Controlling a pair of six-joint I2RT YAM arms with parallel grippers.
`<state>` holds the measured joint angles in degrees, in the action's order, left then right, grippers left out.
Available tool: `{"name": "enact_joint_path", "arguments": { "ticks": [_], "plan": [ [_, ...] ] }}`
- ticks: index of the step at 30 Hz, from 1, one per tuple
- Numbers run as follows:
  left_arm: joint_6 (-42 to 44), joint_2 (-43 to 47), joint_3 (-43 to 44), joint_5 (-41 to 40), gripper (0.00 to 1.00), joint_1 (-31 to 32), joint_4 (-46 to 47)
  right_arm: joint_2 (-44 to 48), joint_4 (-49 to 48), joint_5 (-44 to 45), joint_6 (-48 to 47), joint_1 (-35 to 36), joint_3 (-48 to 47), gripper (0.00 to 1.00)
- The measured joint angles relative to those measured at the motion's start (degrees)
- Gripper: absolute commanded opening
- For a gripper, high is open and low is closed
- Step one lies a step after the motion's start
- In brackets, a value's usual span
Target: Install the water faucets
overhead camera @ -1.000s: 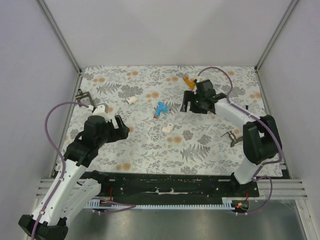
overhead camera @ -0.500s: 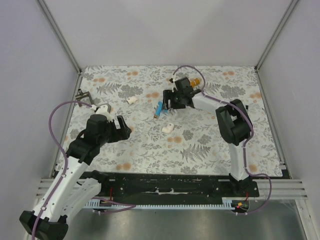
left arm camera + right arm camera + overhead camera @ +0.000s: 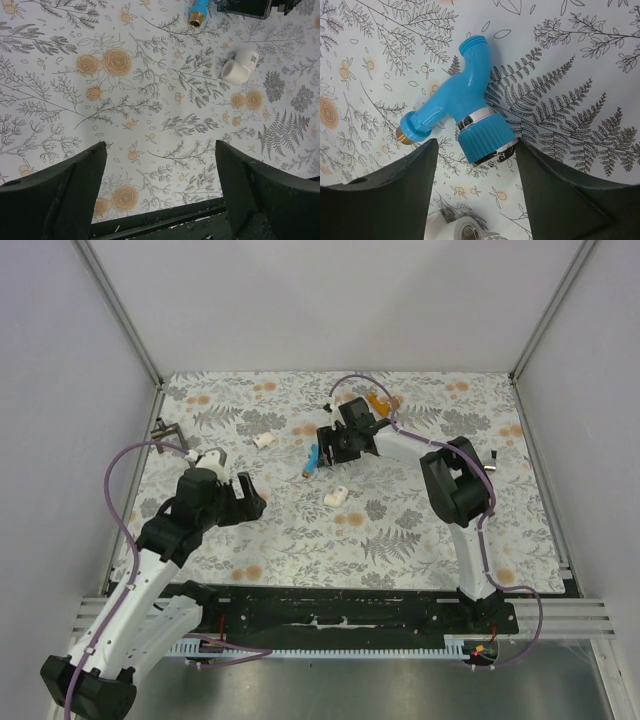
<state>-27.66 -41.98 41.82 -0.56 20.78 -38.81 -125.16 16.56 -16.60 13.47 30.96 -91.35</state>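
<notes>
The blue faucet (image 3: 313, 458) lies on its side on the floral mat, mid-table. In the right wrist view the blue faucet (image 3: 465, 110) has its ribbed knob pointing toward the camera and its brass threaded end at the left. My right gripper (image 3: 329, 447) is open just above it, and in its own view (image 3: 477, 190) its fingers (image 3: 395, 195) stand on either side of the knob without touching it. The orange faucet (image 3: 380, 402) lies at the back, behind the right wrist. My left gripper (image 3: 250, 498) is open and empty, and it is well above the mat in its own view (image 3: 160, 190).
One white fitting (image 3: 335, 496) lies just in front of the blue faucet and shows in both wrist views (image 3: 239, 65) (image 3: 465, 231). Another white fitting (image 3: 264, 440) lies to the left. A dark metal bracket (image 3: 165, 428) sits at the left edge. A black rail (image 3: 350, 605) runs along the front.
My right gripper has swung left from beside the orange faucet to over the blue faucet. The blue faucet has turned a little. My left gripper has barely moved.
</notes>
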Motion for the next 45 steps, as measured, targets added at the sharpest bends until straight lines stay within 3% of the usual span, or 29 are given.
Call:
{"name": "enact_joint_path", "arguments": {
  "ticks": [3,9,16,19,24,29,38,45],
  "plan": [
    [0.0,0.0,0.0,0.7,0.94,0.0,0.1,-0.2,0.3,0.6,-1.0,0.5,-0.3,0.61],
    [-0.2,0.0,0.0,1.4,0.93,0.0,0.3,-0.3,1.0,2.3,-1.8,1.0,-0.3,0.35],
    [-0.9,0.3,0.0,2.3,0.93,0.0,0.4,2.6,0.8,5.9,-0.1,1.5,3.5,0.18],
    [-1.0,0.5,0.0,2.3,0.93,0.0,0.4,5.9,2.1,9.2,1.9,1.8,7.4,0.20],
    [-1.1,0.5,0.0,2.3,0.93,0.0,0.4,9.3,6.3,13.0,6.9,2.1,10.7,0.53],
    [-1.1,0.5,0.0,2.4,0.93,0.0,0.4,10.0,10.8,15.4,7.9,2.1,10.6,0.74],
    [-1.1,1.3,0.0,2.4,0.93,0.0,0.4,9.6,17.0,17.2,1.9,2.1,1.6,0.76],
    [-1.1,1.9,0.0,2.5,0.93,0.0,0.4,4.7,18.7,17.1,-2.2,2.2,-4.0,0.67]
  ]
}}
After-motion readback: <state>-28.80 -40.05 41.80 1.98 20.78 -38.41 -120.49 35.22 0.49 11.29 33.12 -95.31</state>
